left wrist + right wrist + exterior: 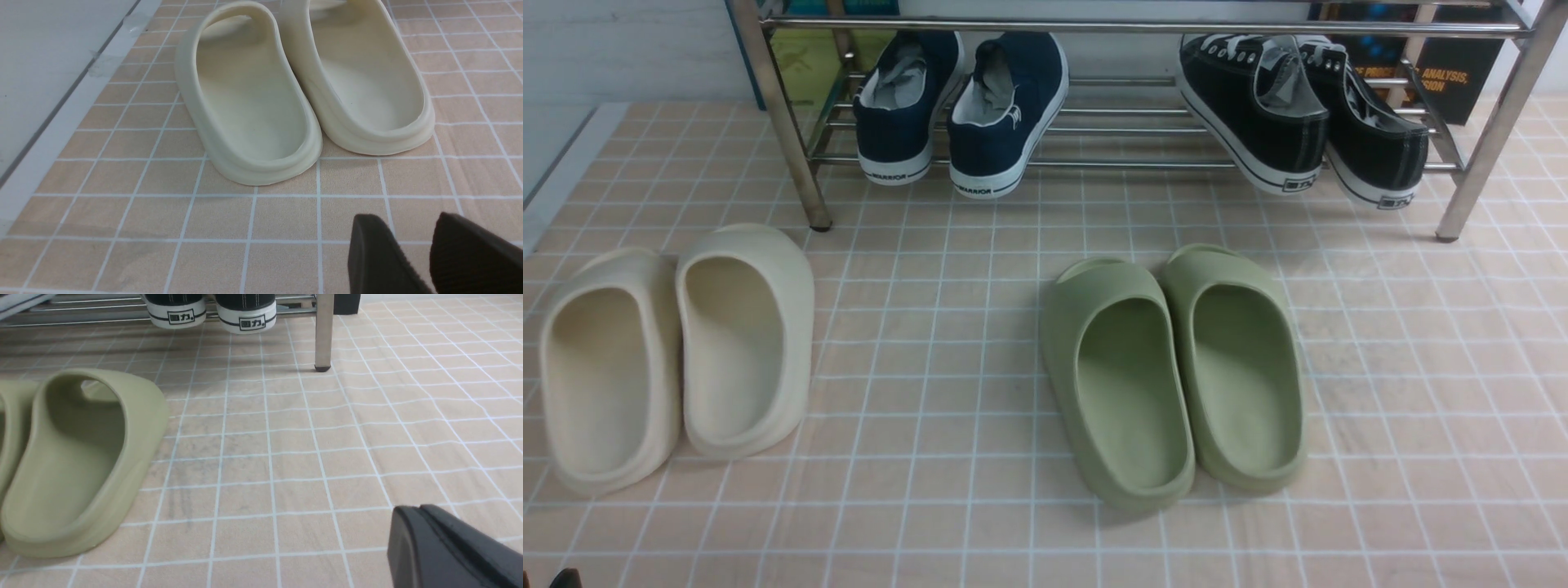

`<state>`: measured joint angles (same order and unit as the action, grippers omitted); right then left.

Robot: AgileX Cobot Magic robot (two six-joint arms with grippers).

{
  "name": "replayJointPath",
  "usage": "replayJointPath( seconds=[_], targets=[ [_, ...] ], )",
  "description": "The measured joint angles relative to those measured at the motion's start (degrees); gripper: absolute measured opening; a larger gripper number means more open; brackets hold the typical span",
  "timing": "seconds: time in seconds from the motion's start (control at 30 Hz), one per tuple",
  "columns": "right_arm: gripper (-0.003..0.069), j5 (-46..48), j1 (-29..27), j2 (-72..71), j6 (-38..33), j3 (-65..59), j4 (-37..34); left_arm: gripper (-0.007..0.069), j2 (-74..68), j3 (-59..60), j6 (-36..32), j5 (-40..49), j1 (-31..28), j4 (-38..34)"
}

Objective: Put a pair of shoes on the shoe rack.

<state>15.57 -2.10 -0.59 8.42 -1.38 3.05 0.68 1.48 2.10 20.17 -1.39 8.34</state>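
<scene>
Two black sneakers (1233, 106): in the front view, side by side on the lower tier of the shoe rack (1143, 27), towards its right end, heels facing the camera and jutting past the front bar (1135, 164).
Navy slip-ons (980, 155): on the same tier, towards the left end, well apart from the black pair.
Cream clogs and green clogs: the cream clogs (743, 351) and the green clogs (1127, 392) stand on the floor (915, 457) in front of the rack.
Step in hand: judged from this layout, the placing looks done; what remains is to leave the pair settled and keep both arms back. Should a heel need seating, a light, level push towards the back of the rack would serve better than a fresh grip, since a downward press on the overhang could tip a shoe.
Left end effector: in the left wrist view, the left end effector (406, 216) has its fingers parted, with a gap between the tips; it holds nothing and touches nothing visible, with the cream clogs well beyond it.
Right end effector: in the right wrist view, the right end effector (414, 508) has its fingers together with nothing between them, above the floor and apart from the green clogs.
</scene>
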Motion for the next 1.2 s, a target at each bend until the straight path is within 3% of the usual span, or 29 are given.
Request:
replayJointPath(
  seconds=[0.27, 0.53, 0.8, 1.2],
  targets=[
    [-0.0015, 4.9, 0.0, 0.0, 0.0, 0.3, 0.5, 0.0239, 0.0, 0.0, 0.0, 0.0, 0.0, 0.0],
    [-0.0011, 5.2, -0.1, 0.0, 0.0, 0.4, 0.1, 0.0239, 0.0, 0.0, 0.0, 0.0, 0.0, 0.0],
    [-0.001, 5.2, -4.0, 0.0, 0.0, 0.4, -0.3, 0.0239, 0.0, 0.0, 0.0, 0.0, 0.0, 0.0],
    [-0.0008, 5.2, -4.0, 0.0, 0.0, 0.4, -0.6, 0.0239, 0.0, 0.0, 0.0, 0.0, 0.0, 0.0]
  ],
)
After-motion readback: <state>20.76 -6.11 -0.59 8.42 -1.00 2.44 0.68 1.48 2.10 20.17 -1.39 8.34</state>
